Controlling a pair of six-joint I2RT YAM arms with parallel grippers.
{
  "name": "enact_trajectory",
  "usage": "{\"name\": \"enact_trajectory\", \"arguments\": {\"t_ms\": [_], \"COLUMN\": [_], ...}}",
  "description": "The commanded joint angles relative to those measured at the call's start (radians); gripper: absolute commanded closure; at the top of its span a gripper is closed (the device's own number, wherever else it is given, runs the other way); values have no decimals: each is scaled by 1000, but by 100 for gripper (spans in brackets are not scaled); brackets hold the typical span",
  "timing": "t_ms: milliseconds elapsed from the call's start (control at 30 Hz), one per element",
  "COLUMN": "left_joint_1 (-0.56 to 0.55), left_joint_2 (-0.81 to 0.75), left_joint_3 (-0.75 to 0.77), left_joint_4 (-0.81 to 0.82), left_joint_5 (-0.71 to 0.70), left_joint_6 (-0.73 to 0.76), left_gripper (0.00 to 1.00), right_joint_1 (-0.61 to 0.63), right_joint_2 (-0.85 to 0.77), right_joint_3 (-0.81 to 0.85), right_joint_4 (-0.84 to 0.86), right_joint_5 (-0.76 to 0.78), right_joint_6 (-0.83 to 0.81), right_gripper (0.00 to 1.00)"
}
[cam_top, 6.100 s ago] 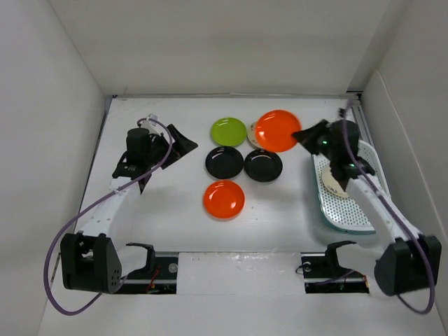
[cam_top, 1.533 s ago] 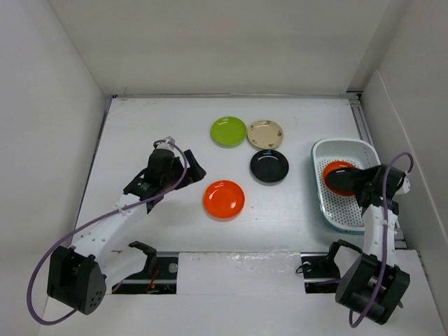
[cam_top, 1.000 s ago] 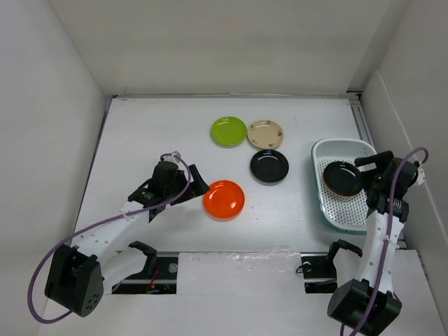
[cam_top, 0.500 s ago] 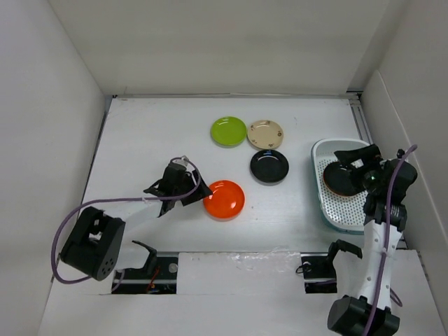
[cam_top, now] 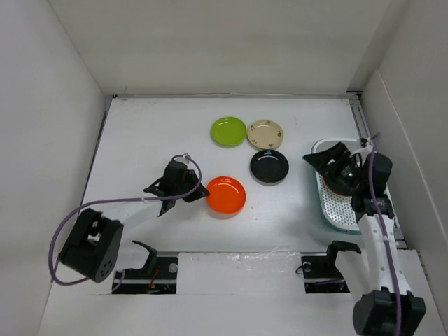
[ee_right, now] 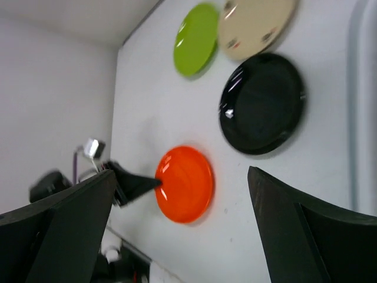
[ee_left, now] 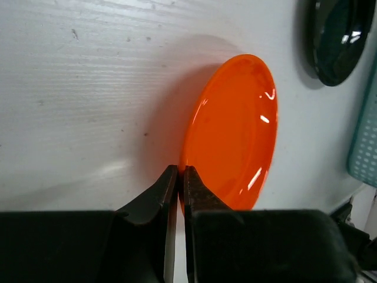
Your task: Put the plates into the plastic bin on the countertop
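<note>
An orange plate (cam_top: 225, 194) lies on the white countertop (cam_top: 140, 140), and my left gripper (cam_top: 203, 192) is shut on its left rim. In the left wrist view the fingertips (ee_left: 179, 172) pinch that orange plate (ee_left: 235, 130) at its near edge. A black plate (cam_top: 269, 166), a green plate (cam_top: 229, 131) and a beige plate (cam_top: 265, 134) sit farther back. The plastic bin (cam_top: 325, 212) stands at the right, its contents mostly hidden by the right arm. Above the bin's far left corner, my right gripper (cam_top: 323, 158) is open, empty and faces left.
The right wrist view looks over the orange plate (ee_right: 185, 184), black plate (ee_right: 262, 103), green plate (ee_right: 196, 39) and beige plate (ee_right: 256, 23). White walls close in the countertop on three sides. The bin's teal wall (ee_left: 365, 135) shows beyond the orange plate.
My left gripper slid up to the orange plate and shut on its rim. The right gripper lifted off the plates in the bin and swung left, staying open.
</note>
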Motion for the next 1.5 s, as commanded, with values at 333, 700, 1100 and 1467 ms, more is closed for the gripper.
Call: {"name": "enact_trajectory", "arguments": {"t_ms": [333, 700, 1100, 1467], "left_joint_1": [-2, -2, -2, -179], "left_joint_2": [-198, -194, -163, 117], "left_joint_3": [280, 271, 315, 430], "left_joint_4": [-179, -122, -260, -162], "left_joint_5": [248, 322, -71, -120], "left_joint_6": [107, 104, 104, 70], "left_gripper": [100, 1, 0, 0], "right_joint_1": [637, 744, 144, -202], "right_joint_2": [258, 372, 53, 114], "right_joint_3": [-24, 4, -20, -94], "right_joint_4": [426, 590, -55, -51], "right_joint_5": [217, 221, 824, 764], "right_joint_6": [-66, 10, 253, 192], "right_gripper": [0, 100, 100, 100]}}
